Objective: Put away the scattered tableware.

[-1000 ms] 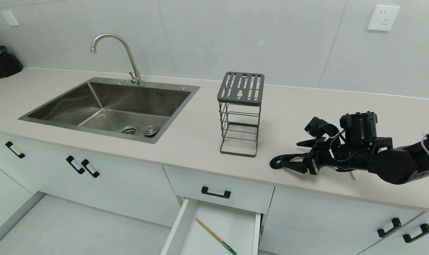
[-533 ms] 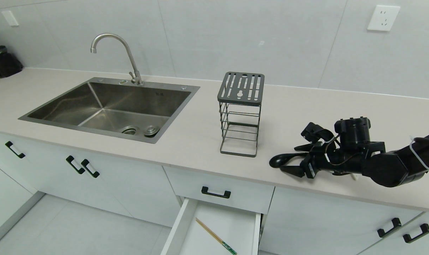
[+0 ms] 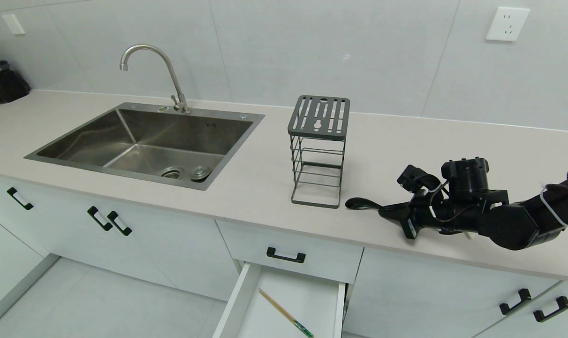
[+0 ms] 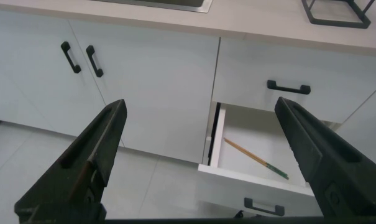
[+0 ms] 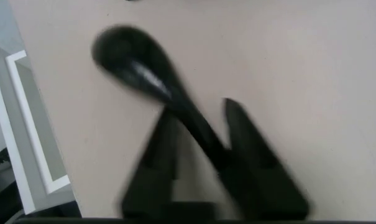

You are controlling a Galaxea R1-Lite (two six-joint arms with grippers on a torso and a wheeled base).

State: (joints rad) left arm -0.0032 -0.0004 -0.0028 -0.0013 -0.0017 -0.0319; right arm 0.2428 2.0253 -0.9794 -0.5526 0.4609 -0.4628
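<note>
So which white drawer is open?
The lower white drawer in the middle, pulled out with wooden chopsticks inside; the drawer above it and the cupboard doors are shut.

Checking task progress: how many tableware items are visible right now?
2. A black spoon, held by the right gripper over the counter; chopsticks lying in the open drawer below. More may be hidden farther back in the drawer.

spoon [image 3: 361, 203]: glossy black, plastic-looking; handle between the right gripper [image 3: 392, 212] fingers [image 5: 153, 165]
fingers: matt black plastic
counter [image 3: 246, 188]: smooth matt beige, beneath the fingers
rack [image 3: 318, 155]: dark matt metal wire, beyond the fingertips
sink [image 3: 180, 134]: brushed steel
chopstick [image 3: 284, 311]: wood, on the smooth white drawer [image 3: 312, 293]
</note>
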